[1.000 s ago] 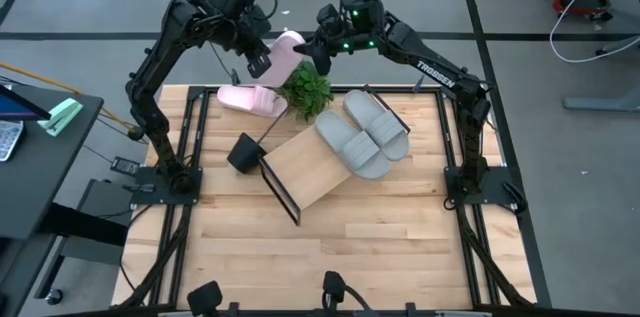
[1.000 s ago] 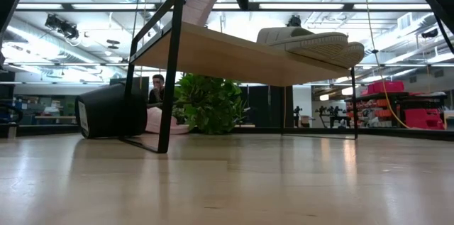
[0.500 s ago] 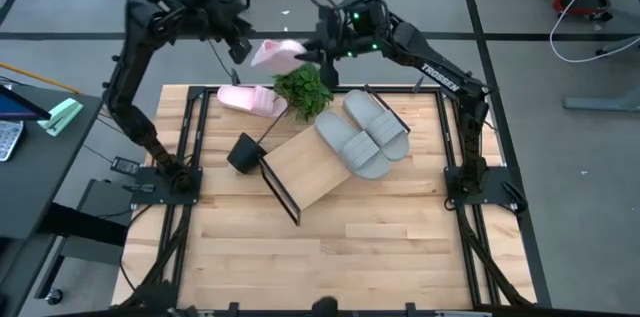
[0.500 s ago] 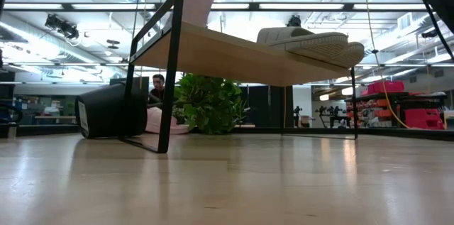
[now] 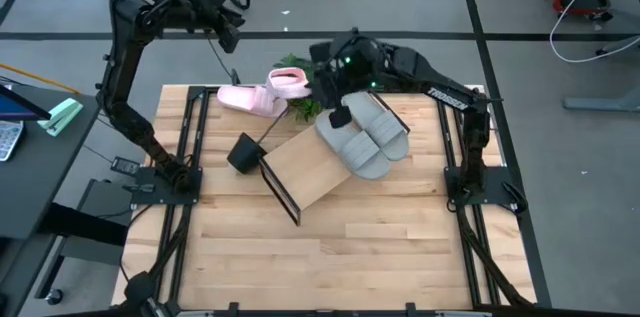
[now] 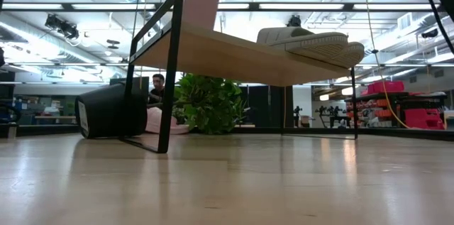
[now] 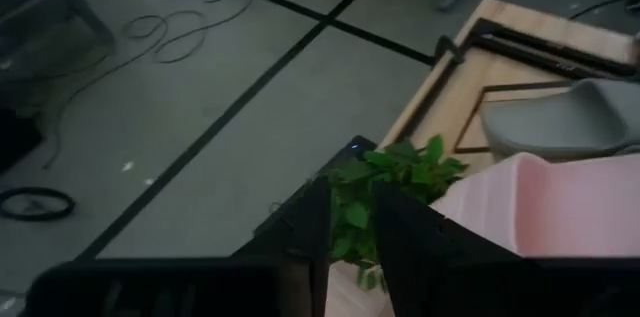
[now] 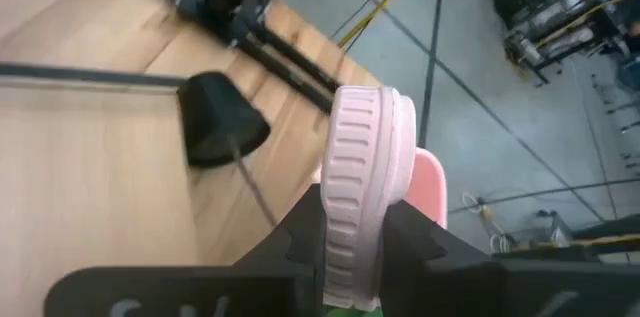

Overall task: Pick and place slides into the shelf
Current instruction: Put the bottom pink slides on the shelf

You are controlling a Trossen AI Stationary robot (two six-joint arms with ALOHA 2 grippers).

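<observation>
Right pincer (image 5: 318,84) clamps pink slide (image 5: 289,81) on edge, above plant (image 5: 303,105) behind shelf (image 5: 318,162). Left pincer (image 5: 222,32) raised clear, fingers slightly parted, empty. Advice: carry slide over bare board beside grey slides (image 5: 362,133), lay sole flat, release low.

Two slides (image 5: 362,135) were laid side by side on the right end of the shelf (image 5: 312,167). Behind the shelf a plant (image 5: 303,105) was placed, with a third slide (image 5: 252,100) left of it and a fourth (image 5: 289,82) above it.
</observation>
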